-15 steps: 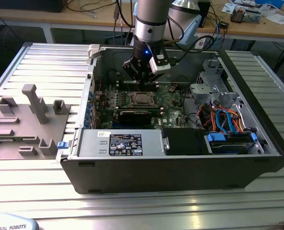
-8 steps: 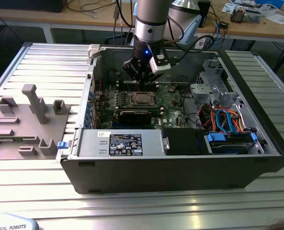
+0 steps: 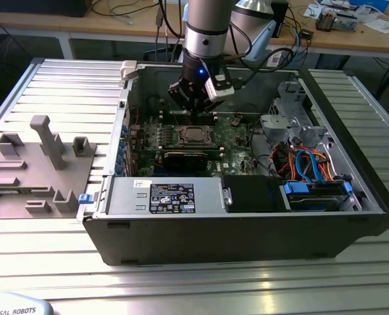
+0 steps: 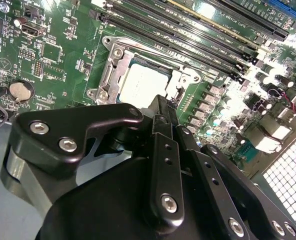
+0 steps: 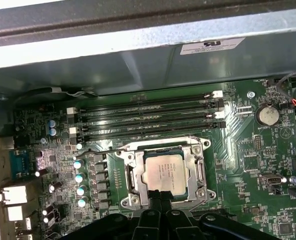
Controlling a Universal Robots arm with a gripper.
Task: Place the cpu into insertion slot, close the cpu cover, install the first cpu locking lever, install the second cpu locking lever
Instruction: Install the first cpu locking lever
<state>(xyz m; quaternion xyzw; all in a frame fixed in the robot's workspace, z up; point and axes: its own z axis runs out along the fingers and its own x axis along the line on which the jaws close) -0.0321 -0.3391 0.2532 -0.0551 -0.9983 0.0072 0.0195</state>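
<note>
Inside the open case (image 3: pixel 352 197), the cpu (image 5: pixel 167 173) lies flat in the insertion slot (image 5: pixel 133 175) on the green board (image 5: pixel 238 150), silver top up; being square, it has no long axis, and its edges run parallel to the slot's. The cpu cover (image 4: pixel 110 75) seems down around it, though I cannot be sure. The gripper (image 5: pixel 160 202) hovers just over the slot, jaws drawn narrow and empty. A slanted push could likely skid onto the chip or leave the frame unseated.
</note>
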